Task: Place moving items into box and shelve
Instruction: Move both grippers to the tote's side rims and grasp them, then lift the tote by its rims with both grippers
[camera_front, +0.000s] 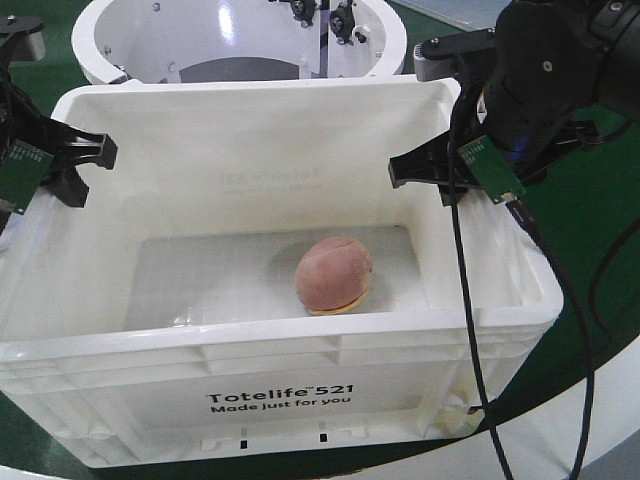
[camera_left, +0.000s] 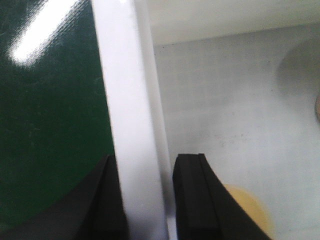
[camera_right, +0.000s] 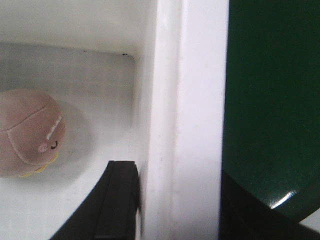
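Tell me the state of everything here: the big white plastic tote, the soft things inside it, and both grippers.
Large white rectangular plastic tote: upright, no lid.
Pinkish-brown ball with yellow rim: resting on the tote floor.
Pale cream-yellow lump: on the tote floor, near the left gripper's inner finger.
Left gripper: astride the tote's wall, grip unclear.
Right gripper: shut on the opposite wall.
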